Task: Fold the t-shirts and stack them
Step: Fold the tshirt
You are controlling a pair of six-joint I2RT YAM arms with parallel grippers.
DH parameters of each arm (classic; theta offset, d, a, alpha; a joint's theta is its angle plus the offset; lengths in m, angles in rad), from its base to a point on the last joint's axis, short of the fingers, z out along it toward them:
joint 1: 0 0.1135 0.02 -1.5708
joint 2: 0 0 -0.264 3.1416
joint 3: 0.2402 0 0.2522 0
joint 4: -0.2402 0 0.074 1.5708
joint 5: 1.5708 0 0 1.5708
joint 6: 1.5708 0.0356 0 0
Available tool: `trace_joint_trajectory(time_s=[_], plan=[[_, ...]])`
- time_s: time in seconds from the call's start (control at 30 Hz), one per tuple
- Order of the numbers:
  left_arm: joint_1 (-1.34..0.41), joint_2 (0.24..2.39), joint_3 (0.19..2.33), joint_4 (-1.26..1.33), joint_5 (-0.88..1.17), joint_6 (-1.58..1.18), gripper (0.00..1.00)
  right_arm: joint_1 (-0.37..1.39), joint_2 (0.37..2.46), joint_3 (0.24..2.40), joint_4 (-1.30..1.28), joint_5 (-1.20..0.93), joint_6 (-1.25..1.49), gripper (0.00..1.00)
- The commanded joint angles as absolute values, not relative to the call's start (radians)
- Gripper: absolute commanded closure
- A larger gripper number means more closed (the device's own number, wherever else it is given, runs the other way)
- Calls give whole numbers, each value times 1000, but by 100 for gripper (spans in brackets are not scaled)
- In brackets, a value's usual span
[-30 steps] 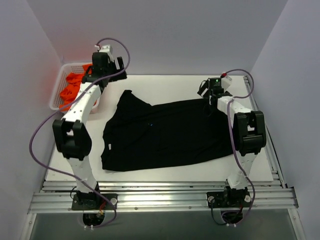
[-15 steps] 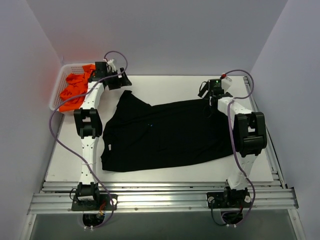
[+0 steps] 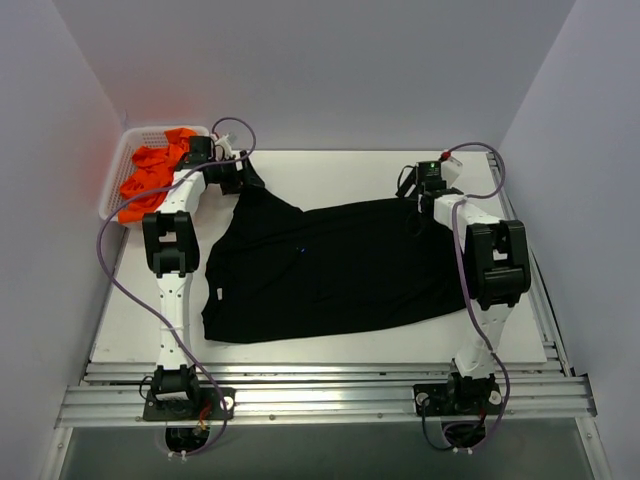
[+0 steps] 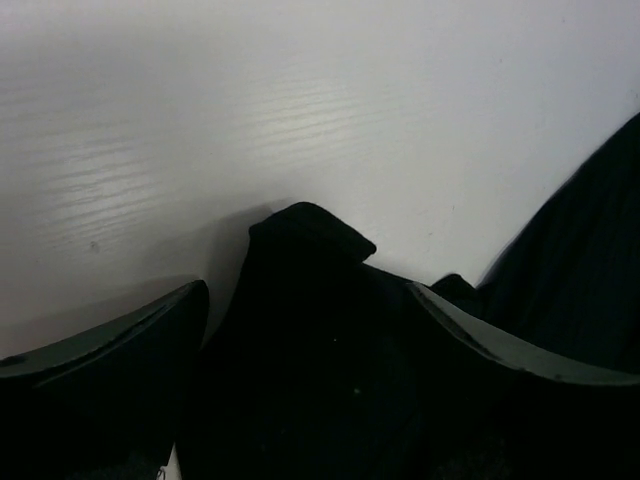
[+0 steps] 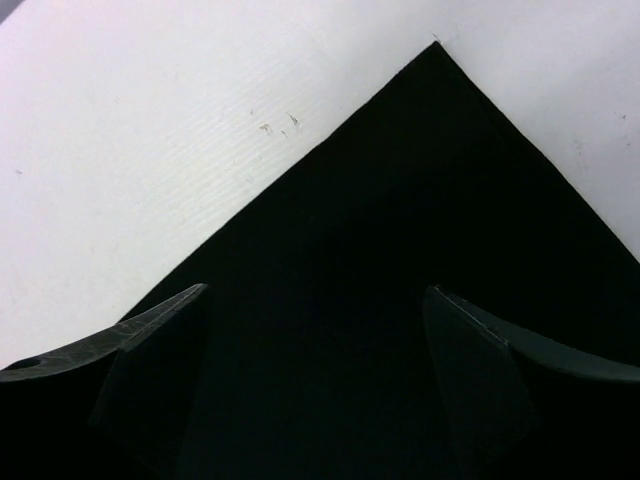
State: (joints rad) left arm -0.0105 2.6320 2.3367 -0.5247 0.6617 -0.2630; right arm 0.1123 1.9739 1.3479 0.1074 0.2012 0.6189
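Top external: orange t-shirts [image 3: 150,178] | wrists: left claw [image 4: 305,300], right claw [image 5: 315,295] open over black t-shirt [image 3: 330,265]

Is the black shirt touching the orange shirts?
Apart. The top view shows bare white table between the black cloth t-shirt and bright orange shirts.

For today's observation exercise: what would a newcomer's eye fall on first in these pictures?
The black t-shirt spread across the middle of the white table, left end effector and right end effector open over its far corners. Then bright orange t-shirts heaped in the white basket, far left.
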Motion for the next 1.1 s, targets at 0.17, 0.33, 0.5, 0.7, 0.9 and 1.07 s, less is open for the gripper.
trace_joint_trajectory(time_s=[0.17, 0.33, 0.5, 0.7, 0.9, 1.07], plan=[[-8, 2634, 2408, -673, 557, -172, 72, 75, 1988, 1333, 77, 242, 603, 20], [-9, 2637, 2422, -689, 526, -183, 98, 15, 1985, 1342, 83, 250, 601, 20], [-5, 2573, 2326, -612, 520, -198, 98, -55, 2048, 1413, 63, 241, 606, 21], [-5, 2620, 2350, -613, 546, -230, 98, -58, 2186, 1525, 37, 224, 604, 22], [-5, 2618, 2349, -603, 548, -233, 98, -51, 2282, 1649, 8, 212, 606, 23], [-5, 2626, 2356, -603, 555, -238, 98, -23, 2331, 1707, -21, 230, 595, 23]])
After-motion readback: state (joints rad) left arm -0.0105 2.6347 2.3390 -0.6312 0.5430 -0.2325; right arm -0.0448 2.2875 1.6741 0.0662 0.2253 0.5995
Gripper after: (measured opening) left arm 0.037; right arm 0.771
